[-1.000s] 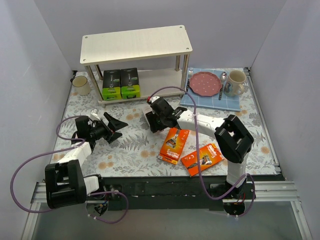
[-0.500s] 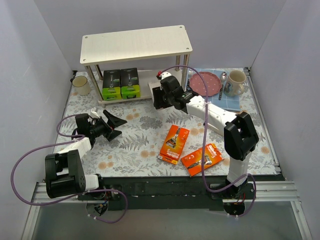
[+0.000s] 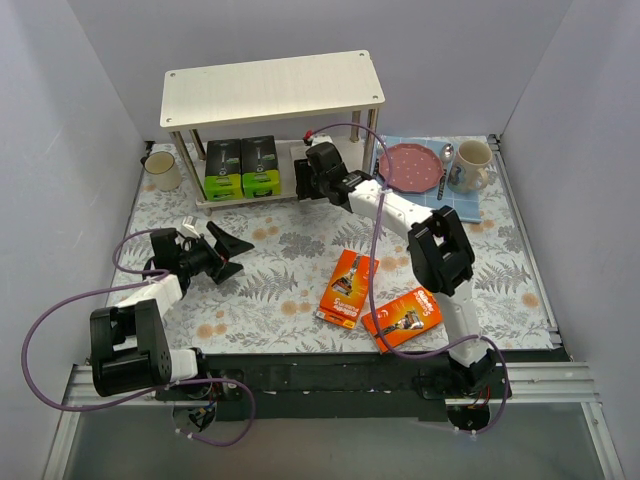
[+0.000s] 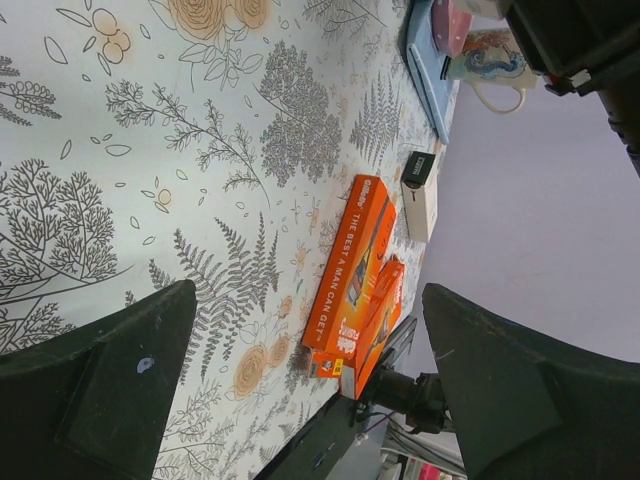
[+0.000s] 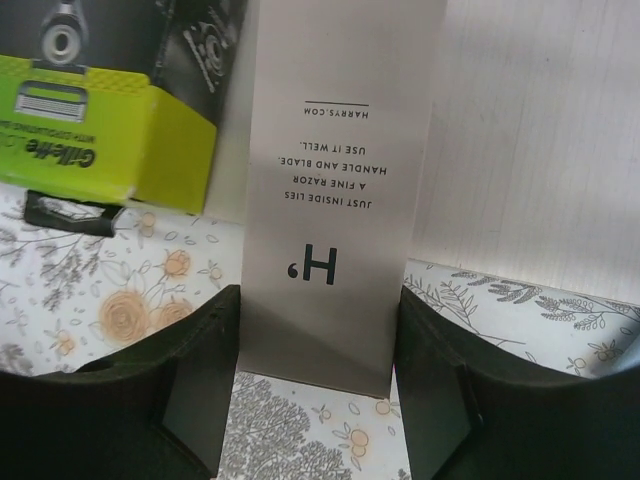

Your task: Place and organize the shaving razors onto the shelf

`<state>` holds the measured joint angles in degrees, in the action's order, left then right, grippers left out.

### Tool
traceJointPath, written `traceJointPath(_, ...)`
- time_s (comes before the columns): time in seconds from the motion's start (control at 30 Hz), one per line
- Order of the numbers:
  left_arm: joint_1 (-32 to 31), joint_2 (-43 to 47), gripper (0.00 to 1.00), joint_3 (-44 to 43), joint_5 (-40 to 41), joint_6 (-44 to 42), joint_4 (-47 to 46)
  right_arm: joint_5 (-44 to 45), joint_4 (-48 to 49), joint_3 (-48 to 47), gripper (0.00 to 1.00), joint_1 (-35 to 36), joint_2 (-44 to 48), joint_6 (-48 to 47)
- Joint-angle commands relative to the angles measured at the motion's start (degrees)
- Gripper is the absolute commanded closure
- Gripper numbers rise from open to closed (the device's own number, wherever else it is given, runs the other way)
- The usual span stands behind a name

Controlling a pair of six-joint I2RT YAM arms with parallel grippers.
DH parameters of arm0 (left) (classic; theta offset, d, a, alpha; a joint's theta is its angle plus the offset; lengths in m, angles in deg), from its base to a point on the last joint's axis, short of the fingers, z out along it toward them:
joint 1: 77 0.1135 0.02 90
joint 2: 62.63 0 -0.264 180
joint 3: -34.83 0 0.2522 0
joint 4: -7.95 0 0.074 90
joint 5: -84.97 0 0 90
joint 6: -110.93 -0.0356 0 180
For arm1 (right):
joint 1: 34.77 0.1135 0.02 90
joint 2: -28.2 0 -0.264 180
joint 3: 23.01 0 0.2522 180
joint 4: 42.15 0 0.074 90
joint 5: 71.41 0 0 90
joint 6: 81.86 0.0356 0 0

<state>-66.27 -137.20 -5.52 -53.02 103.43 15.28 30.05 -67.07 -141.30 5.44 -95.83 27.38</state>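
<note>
While the right arm is stretching across to the shelf (image 3: 270,88), the right gripper (image 3: 303,178) is pinching a slim white Harry's box (image 5: 335,180) between its two dark fingers (image 5: 200,390), one pressing on each long side. The box is sitting at the front edge of the lower board (image 3: 325,150), just beside the two black-and-lime Gillette packs (image 3: 242,167), which are standing side by side under the top board. From the wrist view I cannot tell whether the box is resting on the board or hanging just over it. The left gripper (image 3: 232,250) is hovering low over the floral tablecloth (image 3: 270,290) on the left side, its fingers spreading wide with nothing between them. Two orange razor packs (image 3: 349,289) are lying flat on the cloth near the right arm's base, close together, one nearer the front edge than the other, both well apart from the shelf. A blue mat (image 3: 400,203) carrying a red plate (image 3: 410,167) and a mug (image 3: 472,165) is sitting just right of the shelf.
</note>
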Motion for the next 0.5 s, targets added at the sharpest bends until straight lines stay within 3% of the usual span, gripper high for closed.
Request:
traceJointPath(0.0, 0.53, 0.83, 0.04, 0.57, -0.35, -1.82, 0.37, 3.39, 6.23, -5.41, 0.52, -0.65, -1.91, -0.17)
traceJointPath(0.47, 0.79, -0.58, 0.04, 0.31, -0.44, -2.87, 1.43, 3.13, 8.17, -10.69, 0.49, -1.36, -9.47, -0.79)
